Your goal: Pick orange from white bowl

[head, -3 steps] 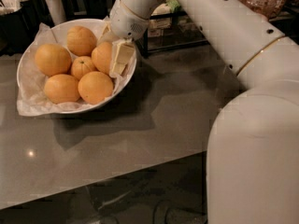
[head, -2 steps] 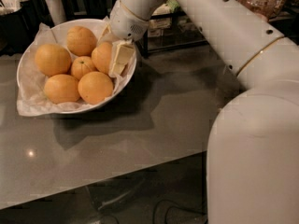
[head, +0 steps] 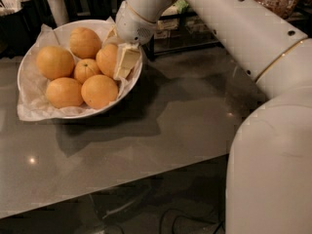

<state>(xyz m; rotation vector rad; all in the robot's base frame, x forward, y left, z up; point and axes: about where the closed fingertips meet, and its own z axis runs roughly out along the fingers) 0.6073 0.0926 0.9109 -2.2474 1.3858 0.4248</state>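
At right rim of white bowl [head: 88,22] | arm comes down from upper right, wrist angled left-down, gripper [head: 123,65] against right side of the orange [head: 107,58] | grip state: cannot tell | orange lies in bowl with five others | vs 1 s ago: arm slightly further right, gripper more closed, fruit unchanged

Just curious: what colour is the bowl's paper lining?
The paper is white, camera view; the gripper sits at the white bowl's right edge.

In the bowl [head: 21,69], the hand [head: 122,65] rests against the rightmost orange [head: 106,57].
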